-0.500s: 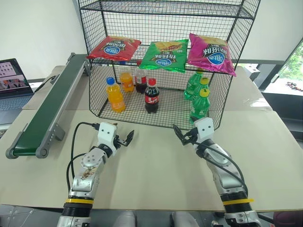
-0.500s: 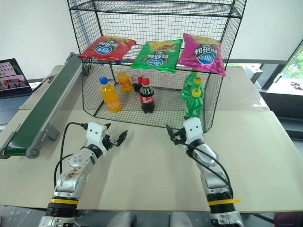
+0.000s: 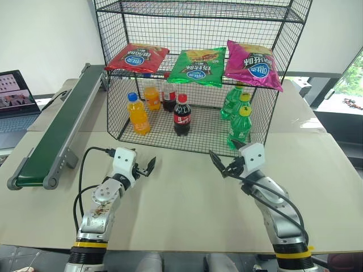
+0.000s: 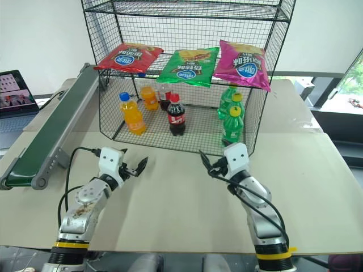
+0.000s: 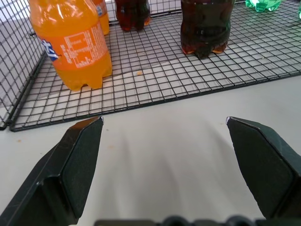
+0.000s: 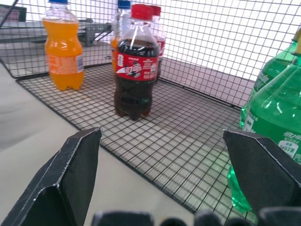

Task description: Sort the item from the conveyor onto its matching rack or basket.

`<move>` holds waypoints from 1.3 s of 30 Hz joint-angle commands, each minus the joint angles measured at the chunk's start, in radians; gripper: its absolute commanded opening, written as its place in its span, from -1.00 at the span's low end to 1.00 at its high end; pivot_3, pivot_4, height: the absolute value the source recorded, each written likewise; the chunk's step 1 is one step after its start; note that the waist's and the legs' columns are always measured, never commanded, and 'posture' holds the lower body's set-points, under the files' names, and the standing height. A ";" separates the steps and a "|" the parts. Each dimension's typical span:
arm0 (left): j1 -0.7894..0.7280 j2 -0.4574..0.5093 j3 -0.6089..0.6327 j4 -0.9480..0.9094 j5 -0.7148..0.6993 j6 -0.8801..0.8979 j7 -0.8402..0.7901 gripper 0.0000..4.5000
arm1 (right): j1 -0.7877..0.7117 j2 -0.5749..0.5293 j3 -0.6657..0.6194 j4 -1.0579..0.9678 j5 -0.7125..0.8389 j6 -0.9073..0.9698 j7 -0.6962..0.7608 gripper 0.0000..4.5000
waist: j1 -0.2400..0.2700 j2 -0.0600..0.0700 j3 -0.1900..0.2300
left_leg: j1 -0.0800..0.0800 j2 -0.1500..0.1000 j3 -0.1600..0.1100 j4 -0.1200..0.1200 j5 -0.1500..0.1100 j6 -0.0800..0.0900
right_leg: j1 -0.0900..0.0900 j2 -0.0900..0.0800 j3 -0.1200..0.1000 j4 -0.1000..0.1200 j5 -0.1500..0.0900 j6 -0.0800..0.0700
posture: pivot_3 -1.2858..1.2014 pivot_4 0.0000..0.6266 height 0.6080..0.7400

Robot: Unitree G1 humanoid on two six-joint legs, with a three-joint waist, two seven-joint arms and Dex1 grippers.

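While both tools hover empty over the desk (image 3: 187, 209), the green chip bag (image 3: 198, 67) lies up on the wire rack (image 3: 198, 85).
Nearest the rack's open front, the left tool (image 3: 148, 167) and right tool (image 3: 220, 164) stand with fingers spread wide, holding nothing. Beyond and above them, the green bag rests on the rack's middle shelf between a red bag (image 3: 136, 58) and a magenta bag (image 3: 252, 64), well apart from both tools; the conveyor (image 3: 54, 136) runs left of the rack.

Red bag (image 3: 136, 58), magenta bag (image 3: 251, 63), orange soda bottle (image 3: 138, 114), cola bottle (image 3: 181, 115), laptop (image 3: 16, 100) at table's far left
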 commanded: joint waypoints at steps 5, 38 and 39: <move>0.008 0.003 0.014 -0.050 -0.020 0.011 -0.011 0.99 | -0.002 0.010 0.006 -0.062 0.005 0.013 -0.017 1.00 | 0.001 0.000 0.000 | 0.000 0.000 0.000 0.000 0.000 0.000 | 0.000 0.000 0.000 0.000 0.000 0.000 | 0.03 -0.52 0.97; -0.052 0.010 -0.001 0.008 0.000 -0.035 -0.027 0.99 | -0.025 0.020 0.005 -0.039 -0.003 0.000 -0.046 1.00 | 0.000 0.000 0.000 | 0.000 0.000 0.000 0.000 0.000 0.000 | 0.000 0.000 0.000 0.000 0.000 0.000 | 0.03 -0.52 0.97; -0.052 0.009 0.000 0.008 0.001 -0.034 -0.026 0.99 | -0.027 0.020 0.005 -0.037 -0.003 0.000 -0.045 1.00 | 0.000 0.000 0.000 | 0.000 0.000 0.000 0.000 0.000 0.000 | 0.000 0.000 0.000 0.000 0.000 0.000 | 0.03 -0.52 0.97</move>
